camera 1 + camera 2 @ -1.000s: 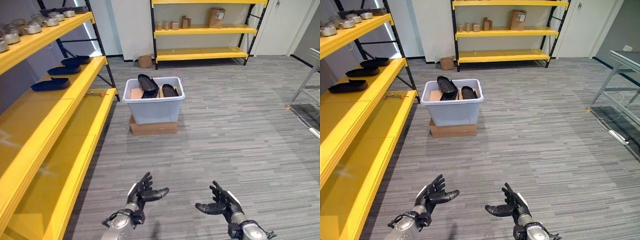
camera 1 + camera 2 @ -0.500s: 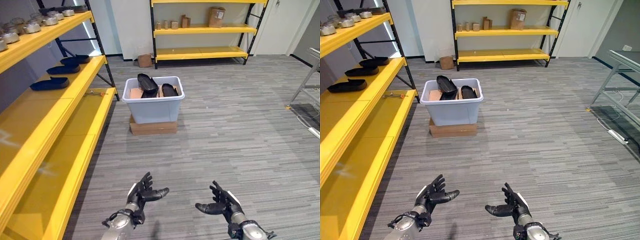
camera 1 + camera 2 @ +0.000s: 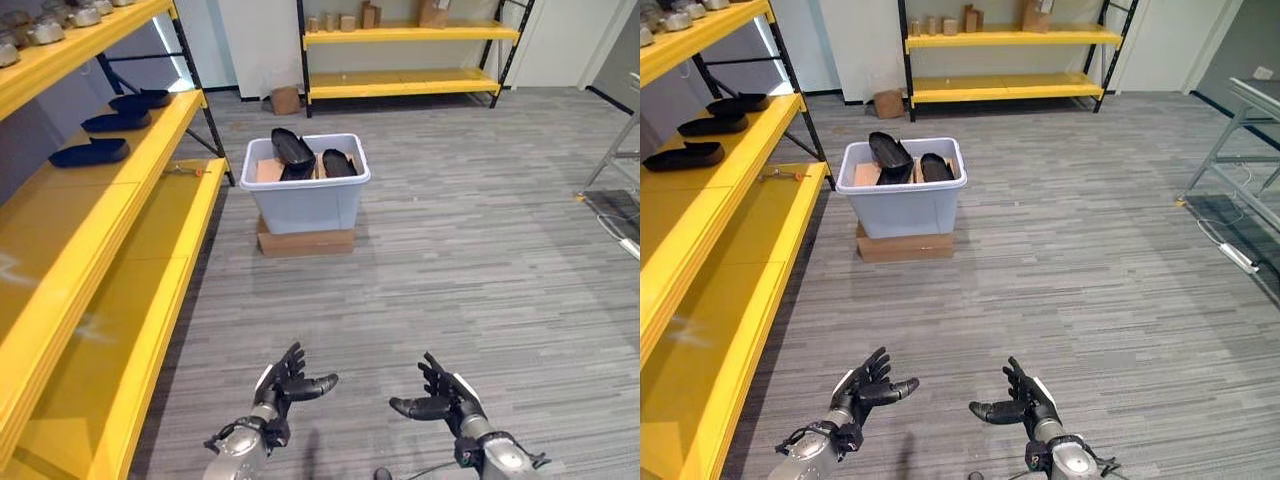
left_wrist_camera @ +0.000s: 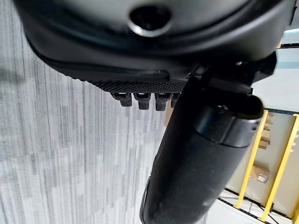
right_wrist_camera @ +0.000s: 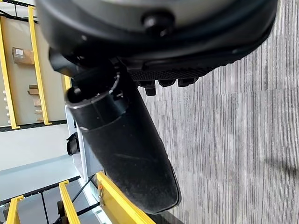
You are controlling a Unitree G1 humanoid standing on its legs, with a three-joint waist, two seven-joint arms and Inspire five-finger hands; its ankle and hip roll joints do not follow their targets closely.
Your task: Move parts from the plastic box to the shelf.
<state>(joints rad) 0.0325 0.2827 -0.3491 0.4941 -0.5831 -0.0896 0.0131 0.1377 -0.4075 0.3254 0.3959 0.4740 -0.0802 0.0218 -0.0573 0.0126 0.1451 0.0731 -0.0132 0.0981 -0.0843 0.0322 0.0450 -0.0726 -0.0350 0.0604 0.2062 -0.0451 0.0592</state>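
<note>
Nearest, the left hand [image 3: 283, 383] and right hand [image 3: 440, 397] are being held low over the grey striped carpet [image 3: 480, 250], palms turned inward, fingers spread and relaxed, nothing being gripped; they are well apart from each other. To the left, a yellow shelf [image 3: 110, 230] of smooth painted boards on black posts is being seen running away in tiers; three flat black elongated parts [image 3: 88, 152] are lying in a row on its middle tier, and small round metal pieces [image 3: 45, 28] are lined up on the top tier. Farther on, a pale blue-grey plastic box [image 3: 305, 195] with a rolled rim is being carried on a flat cardboard base [image 3: 305, 242]. Dark, glossy, boat-shaped parts [image 3: 295, 148] are resting in it, one tilted up over the rim, beside brown cardboard. Against the far wall a second yellow rack [image 3: 410, 60] is bearing small cardboard boxes.
</note>
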